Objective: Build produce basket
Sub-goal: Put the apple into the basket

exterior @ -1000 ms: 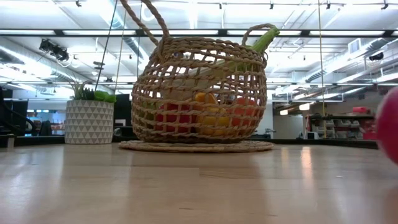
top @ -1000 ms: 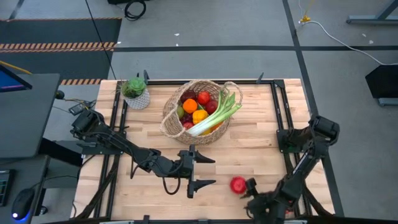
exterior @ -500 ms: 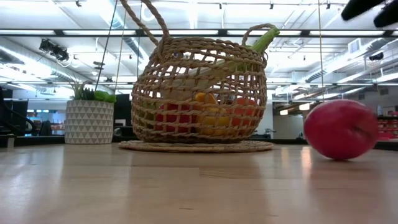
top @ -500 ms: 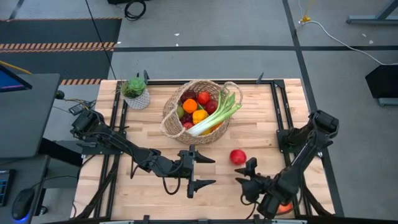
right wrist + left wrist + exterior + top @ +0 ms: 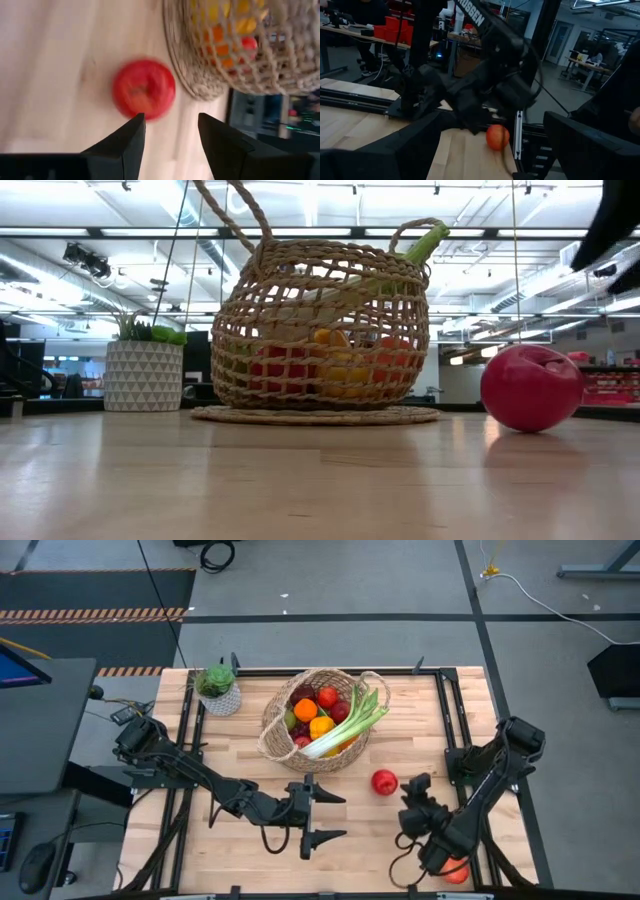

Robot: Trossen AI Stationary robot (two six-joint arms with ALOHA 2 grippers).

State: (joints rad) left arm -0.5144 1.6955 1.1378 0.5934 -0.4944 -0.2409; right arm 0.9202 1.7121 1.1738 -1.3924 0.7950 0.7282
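Right gripper (image 5: 413, 802) moves well above the near right part of the table (image 5: 240, 755), its two dark fingers (image 5: 125, 142) parted with nothing between them. It points toward a red apple (image 5: 384, 781) that lies loose on the wood just beyond the fingertips, apart from them in the right wrist view. That apple rests between the gripper and the basket (image 5: 283, 735), close to the basket's near right edge but not touching it; from table height it stands to the right of the basket's flat base.

Left gripper (image 5: 322, 813) waits near the middle of the table's near edge, its fingers spread wide and holding nothing.

Farther back, at the middle of the table, the woven basket stands upright with its loop handles raised. Inside it lie a red apple, oranges (image 5: 305, 709), dark purple grapes (image 5: 339, 712) and a long green-white leek (image 5: 349, 727) that leans across the pile, its green end poking over the far right rim. A small white pot with a green plant (image 5: 217, 687) stands just left of the basket. Another reddish-orange fruit (image 5: 456, 872) lies at the near right corner, beside the right arm.
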